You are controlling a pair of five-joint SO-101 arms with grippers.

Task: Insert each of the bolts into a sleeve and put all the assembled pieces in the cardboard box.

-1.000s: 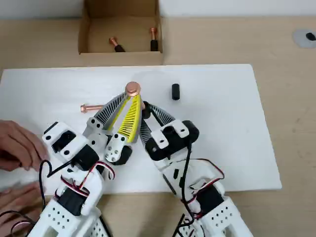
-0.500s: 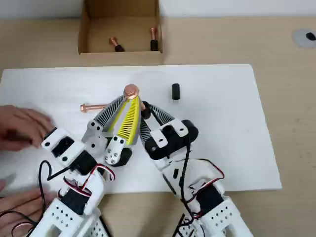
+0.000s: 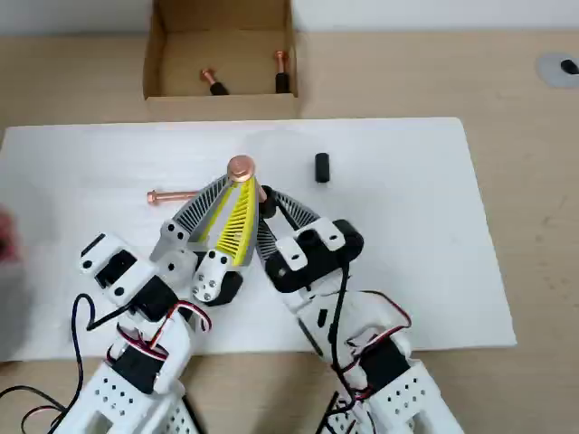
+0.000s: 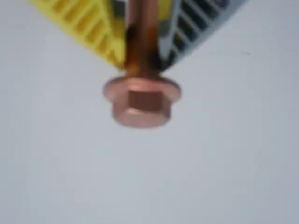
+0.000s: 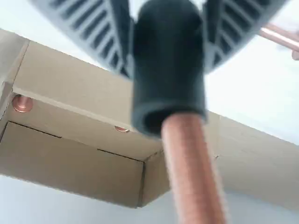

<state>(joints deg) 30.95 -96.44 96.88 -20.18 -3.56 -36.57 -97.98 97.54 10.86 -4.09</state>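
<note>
— At mid-frame in the high view, what does each arm hold?
— The left gripper (image 3: 237, 183), with yellow and grey fingers, is clenched on a copper flanged hex-head bolt (image 3: 242, 167). The right gripper (image 3: 266, 201) is clamped on a black cylindrical sleeve (image 5: 168, 70), and the bolt's shaft tip sits off-centre at the sleeve's mouth.
— And the remaining parts?
— A second copper bolt (image 3: 167, 195) lies left of the grippers on the white sheet (image 3: 407, 253). A loose black sleeve (image 3: 321, 167) lies to their right. The open brown cardboard box (image 3: 158, 54), at the top of the frame, contains one assembled piece (image 3: 213, 83) and another assembled piece (image 3: 282, 74), apart from each other.
</note>
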